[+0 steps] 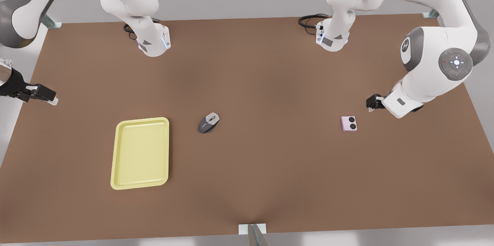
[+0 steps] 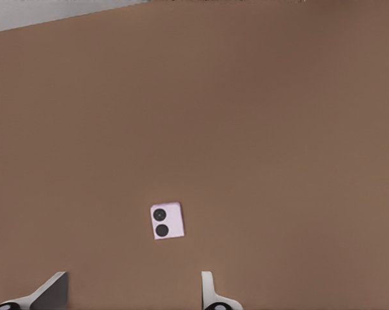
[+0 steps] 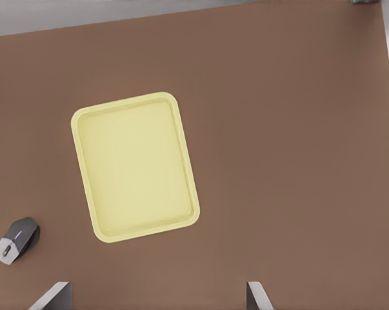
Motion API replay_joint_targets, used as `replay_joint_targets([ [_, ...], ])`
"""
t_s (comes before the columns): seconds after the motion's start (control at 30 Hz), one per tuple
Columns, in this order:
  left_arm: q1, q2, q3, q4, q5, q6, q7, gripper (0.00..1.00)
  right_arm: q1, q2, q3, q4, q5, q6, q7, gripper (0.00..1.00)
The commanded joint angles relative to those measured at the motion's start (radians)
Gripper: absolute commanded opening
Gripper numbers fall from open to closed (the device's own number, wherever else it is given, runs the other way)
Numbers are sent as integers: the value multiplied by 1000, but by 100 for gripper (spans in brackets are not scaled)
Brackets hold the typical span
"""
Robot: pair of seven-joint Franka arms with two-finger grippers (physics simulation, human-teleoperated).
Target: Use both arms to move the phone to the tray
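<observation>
The pale pink phone (image 1: 349, 123) lies flat on the brown table toward the front view's right, its two black circles facing up. My left gripper (image 1: 372, 102) hovers just beyond it, up and to the right in the front view, apart from it. In the left wrist view the phone (image 2: 166, 221) sits ahead of that open gripper (image 2: 129, 296), with nothing between its fingers (image 2: 208, 289). The pale yellow tray (image 1: 141, 153) rests on the front view's left. My right gripper (image 1: 50, 97) waits open near the table's left edge, and the tray (image 3: 136, 168) lies ahead of it.
A grey computer mouse (image 1: 208, 122) (image 3: 17, 239) lies between tray and phone, nearer the tray. Both arm bases (image 1: 154, 43) (image 1: 332, 37) with black cables stand at the far edge. A metal bracket (image 1: 252, 230) sits at the near edge.
</observation>
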Motion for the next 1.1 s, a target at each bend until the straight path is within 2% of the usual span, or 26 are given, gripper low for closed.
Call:
replay_joint_targets([
  [0.0,0,0,0,1,7,26,29,100,0,-1,0,0,1,9,-17,100],
  [0.07,0,21,3,-1,-3,40,20,100,0,-1,0,0,1,9,-15,100],
  [0.13,-8,58,1,-79,-7,166,-192,100,0,-1,0,0,1,9,-15,100],
  [0.3,-8,-26,15,-564,-41,671,-229,100,0,-1,0,-1,1,9,-15,100],
  [0.43,-8,-19,55,-766,-42,918,-232,100,0,-1,0,0,1,9,-15,100],
  [0.53,-8,9,69,-845,-42,1057,-232,100,0,-1,0,0,1,9,-15,100],
  [0.73,-8,73,81,-909,-42,1172,-233,100,0,-1,0,0,1,10,-15,100],
  [1.07,-8,130,93,-938,-42,1215,-230,100,-1,-1,0,0,1,9,-15,100],
])
